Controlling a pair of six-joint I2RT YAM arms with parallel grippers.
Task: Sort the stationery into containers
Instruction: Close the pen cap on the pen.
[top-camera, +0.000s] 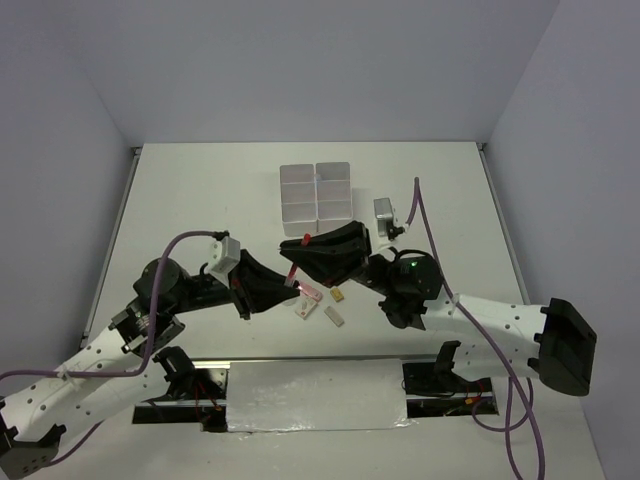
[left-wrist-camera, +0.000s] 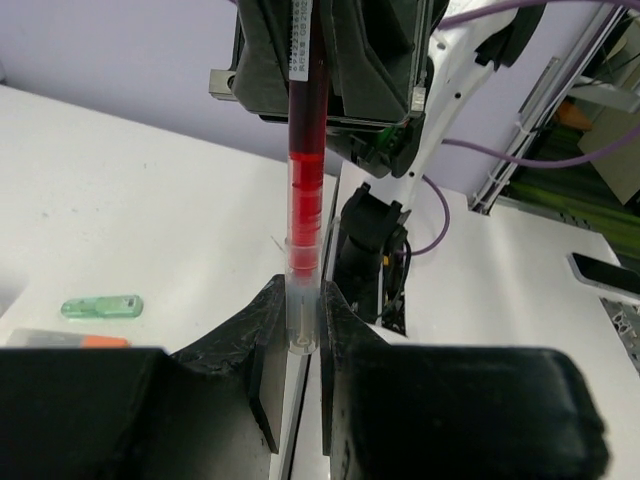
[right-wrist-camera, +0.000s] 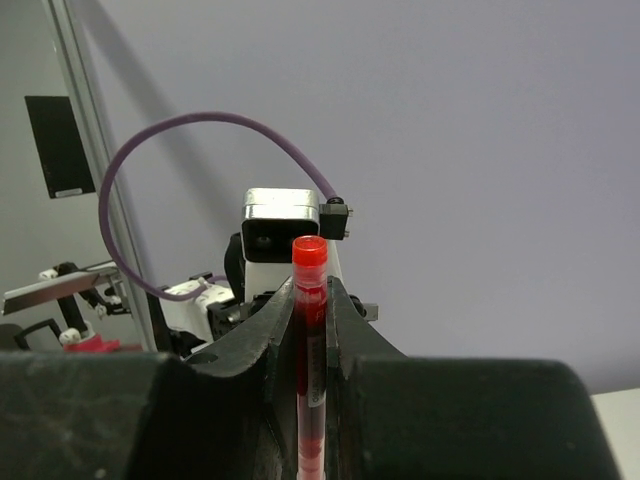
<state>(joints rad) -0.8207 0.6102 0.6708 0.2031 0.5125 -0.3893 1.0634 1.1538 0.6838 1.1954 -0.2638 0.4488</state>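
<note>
Left gripper (top-camera: 293, 287): reaches in from the lower left, over the near middle of the table (top-camera: 200, 200). In the left wrist view its fingers (left-wrist-camera: 265, 330) are pressed together on the clear end of the red pen (left-wrist-camera: 305, 190).
Green item (left-wrist-camera: 102, 306): small and translucent, lying flat on the table, seen only in the left wrist view, left of the fingers and well apart from them.
Orange item (left-wrist-camera: 95, 341): just nearer than the green one, mostly hidden behind the gripper body. What it is I cannot tell.
Red pen: held off the table, spanning the two grippers. In the top view it shows as a short red bar (top-camera: 291, 272) between the two black heads, near the front of the containers and outside them. One end sits in the left fingers and the dark red barrel runs into the right gripper (left-wrist-camera: 310, 70).
Right gripper (top-camera: 295, 255): comes in from the lower right, pointing left, just beyond the left one. In the right wrist view its fingers (right-wrist-camera: 275, 325) are clamped on the pen barrel, and the red cap (right-wrist-camera: 309, 250) stands out above them.
Erasers: one white and pink (top-camera: 310, 293), one pink and one white (top-camera: 303, 311) (top-camera: 334, 317), loose on the table below the grippers and close to each other.
Yellow piece (top-camera: 338, 296): small, just right of the pink eraser, lying on the table.
Containers (top-camera: 315, 190): white block of six open boxes, toward the far middle of the table, beyond both grippers. Their contents cannot be made out from above.
</note>
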